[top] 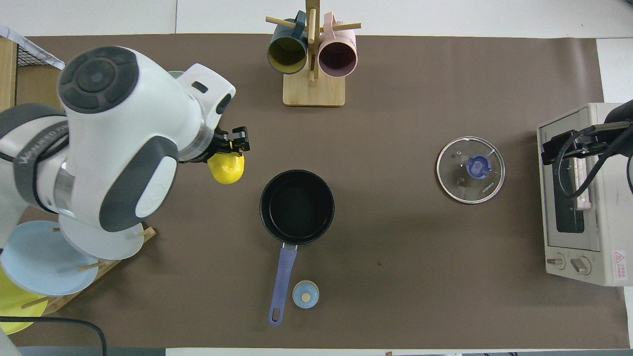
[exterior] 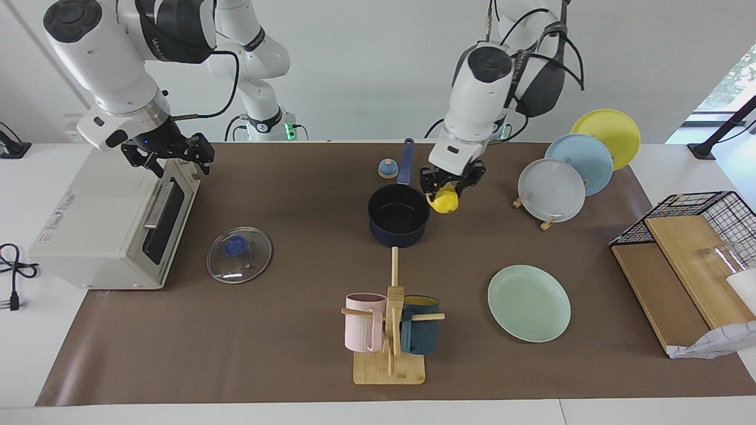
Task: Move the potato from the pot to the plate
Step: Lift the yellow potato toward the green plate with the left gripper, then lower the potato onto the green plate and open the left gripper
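The left arm is bending down from high above the bench, wrist pointing straight down, its pincer (exterior: 447, 188) clamped on the potato (exterior: 445, 202) in the air beside the empty pot (exterior: 398, 222), over bare mat. The plate (exterior: 529, 303) is lying farther out. The right arm is waiting, its pincer (exterior: 171, 158) spread apart over the toaster oven (exterior: 112, 227).

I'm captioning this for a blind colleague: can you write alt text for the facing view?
The left gripper holds the yellow potato in the air beside the empty navy pot, with the mint-green plate bare, farther from the robots. The right gripper waits open over the toaster oven; a glass lid lies on the brown mat.
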You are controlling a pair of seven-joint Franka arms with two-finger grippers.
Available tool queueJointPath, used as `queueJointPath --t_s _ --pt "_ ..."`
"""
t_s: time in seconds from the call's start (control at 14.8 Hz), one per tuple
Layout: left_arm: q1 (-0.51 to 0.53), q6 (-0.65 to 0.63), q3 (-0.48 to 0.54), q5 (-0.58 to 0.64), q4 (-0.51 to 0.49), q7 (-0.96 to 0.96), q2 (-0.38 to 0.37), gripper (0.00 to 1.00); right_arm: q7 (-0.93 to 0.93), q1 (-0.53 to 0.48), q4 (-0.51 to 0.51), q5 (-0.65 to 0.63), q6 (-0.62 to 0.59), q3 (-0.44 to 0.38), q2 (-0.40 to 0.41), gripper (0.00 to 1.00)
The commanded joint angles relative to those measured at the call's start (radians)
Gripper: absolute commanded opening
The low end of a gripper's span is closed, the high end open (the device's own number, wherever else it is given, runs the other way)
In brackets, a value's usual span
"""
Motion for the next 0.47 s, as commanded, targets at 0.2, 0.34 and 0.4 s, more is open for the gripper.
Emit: queueJointPath --t_s 0.2,0.34,0.4 --pt "0.141 0.265 -0.015 0.015 0.028 0.202 0.194 0.0 0.01 -0.012 0.003 0.009 0.0 0.009 -0.012 1.0" --pt "0.141 0.353 -0.015 0.017 0.028 0.202 0.248 0.0 0.011 -0.012 0.004 0.011 0.001 0.006 -0.012 1.0" --pt "0.137 0.379 -0.014 0.018 0.025 0.204 0.271 0.0 0.016 -0.012 0.004 0.015 0.003 0.002 -0.013 1.0"
